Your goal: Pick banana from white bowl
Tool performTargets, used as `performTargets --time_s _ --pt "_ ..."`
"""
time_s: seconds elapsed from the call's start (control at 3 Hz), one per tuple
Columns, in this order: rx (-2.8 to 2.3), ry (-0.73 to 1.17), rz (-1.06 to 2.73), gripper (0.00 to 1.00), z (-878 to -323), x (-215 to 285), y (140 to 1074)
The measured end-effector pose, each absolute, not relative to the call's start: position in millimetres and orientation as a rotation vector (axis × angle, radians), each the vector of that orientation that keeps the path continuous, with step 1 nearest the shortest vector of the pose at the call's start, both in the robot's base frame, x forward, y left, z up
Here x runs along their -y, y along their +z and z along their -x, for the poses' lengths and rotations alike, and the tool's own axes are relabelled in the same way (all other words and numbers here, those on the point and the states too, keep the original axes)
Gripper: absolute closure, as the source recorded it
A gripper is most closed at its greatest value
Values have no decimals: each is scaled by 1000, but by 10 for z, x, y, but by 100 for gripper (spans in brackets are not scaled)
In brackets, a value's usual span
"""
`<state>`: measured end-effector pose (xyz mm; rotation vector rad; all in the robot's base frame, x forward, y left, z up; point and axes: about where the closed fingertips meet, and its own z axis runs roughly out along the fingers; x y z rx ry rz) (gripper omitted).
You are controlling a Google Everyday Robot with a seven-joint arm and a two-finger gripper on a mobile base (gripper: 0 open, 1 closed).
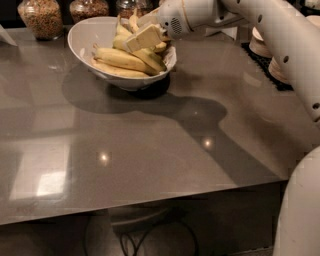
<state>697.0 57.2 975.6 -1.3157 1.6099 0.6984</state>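
A large glossy white bowl (pixel 80 35) stands at the back of the grey table, left of centre. It holds several yellow bananas (pixel 120 57) lying across each other. My gripper (pixel 143 35) reaches in from the upper right and sits low over the right side of the bowl, among the topmost bananas. It hides part of the bananas at the back of the bowl. Whether it grips a banana does not show.
Three glass jars of grain (pixel 40 17) (pixel 89 8) stand behind the bowl at the back left. Stacked small white paper bowls and plates (pixel 280 67) sit on a dark mat at the right edge. The grey table top (pixel 150 150) ends at a near edge low in view.
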Motion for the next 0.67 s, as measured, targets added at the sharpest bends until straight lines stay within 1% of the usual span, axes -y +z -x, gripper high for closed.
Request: performTargets --time_s 0.33,0.67 --pt "-1650 701 1301 35 -6994 -525 9659" --pt "-1691 707 1293 41 -7010 -486 9568"
